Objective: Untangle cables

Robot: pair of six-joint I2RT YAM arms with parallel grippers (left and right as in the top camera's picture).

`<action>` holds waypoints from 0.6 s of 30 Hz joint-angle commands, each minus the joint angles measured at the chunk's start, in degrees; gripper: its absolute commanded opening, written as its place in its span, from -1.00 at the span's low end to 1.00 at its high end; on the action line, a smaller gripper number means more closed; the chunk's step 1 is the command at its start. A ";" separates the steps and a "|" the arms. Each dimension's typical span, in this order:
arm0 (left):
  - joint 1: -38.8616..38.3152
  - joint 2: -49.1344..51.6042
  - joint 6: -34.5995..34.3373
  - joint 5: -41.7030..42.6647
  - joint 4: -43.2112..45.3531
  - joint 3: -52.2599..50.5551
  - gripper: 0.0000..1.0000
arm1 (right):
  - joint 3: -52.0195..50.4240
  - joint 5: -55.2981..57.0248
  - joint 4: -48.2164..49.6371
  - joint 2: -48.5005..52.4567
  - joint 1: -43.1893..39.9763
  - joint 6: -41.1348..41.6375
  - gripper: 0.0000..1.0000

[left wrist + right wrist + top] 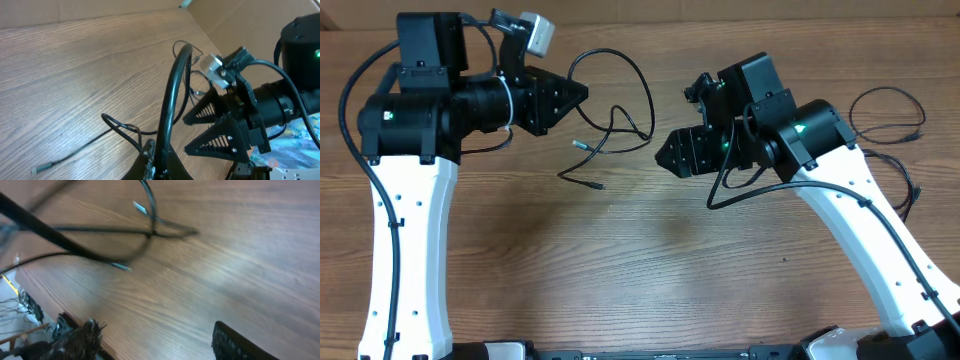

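Cable (pixel 171 95) pinched in left jaws, right jaws apart, empty

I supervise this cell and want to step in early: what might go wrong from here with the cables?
1. The left end effector is shut on the looped cable; pulling may tighten the crossing rather than free it.
2. The right end effector is open, holding nothing, so the cable may simply drag along the table instead of separating.
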 commanded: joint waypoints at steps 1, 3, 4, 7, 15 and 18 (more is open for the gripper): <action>-2.56 -0.33 -1.84 -0.15 0.37 1.25 -0.91 | 1.42 -1.18 4.92 -1.64 0.46 -0.52 0.42; -3.80 -0.33 -2.10 -0.17 0.39 1.25 -0.92 | 1.42 -1.11 8.70 -1.64 0.46 -0.52 0.44; -4.02 -0.33 -2.32 -0.17 0.39 1.25 -0.91 | 1.42 -0.42 10.47 -1.62 0.46 -0.50 0.42; -4.09 -0.35 -2.75 -0.20 0.35 1.22 -0.91 | 1.42 5.16 12.13 -1.46 0.46 -0.48 -0.14; -2.49 -0.35 -8.66 -27.78 -2.16 1.25 -0.92 | 1.42 49.33 -1.05 -1.09 -0.81 6.14 -0.92; -1.55 -0.35 -11.23 -36.79 -3.13 1.25 -0.92 | 1.42 62.88 -4.81 -1.11 -1.99 10.71 -0.92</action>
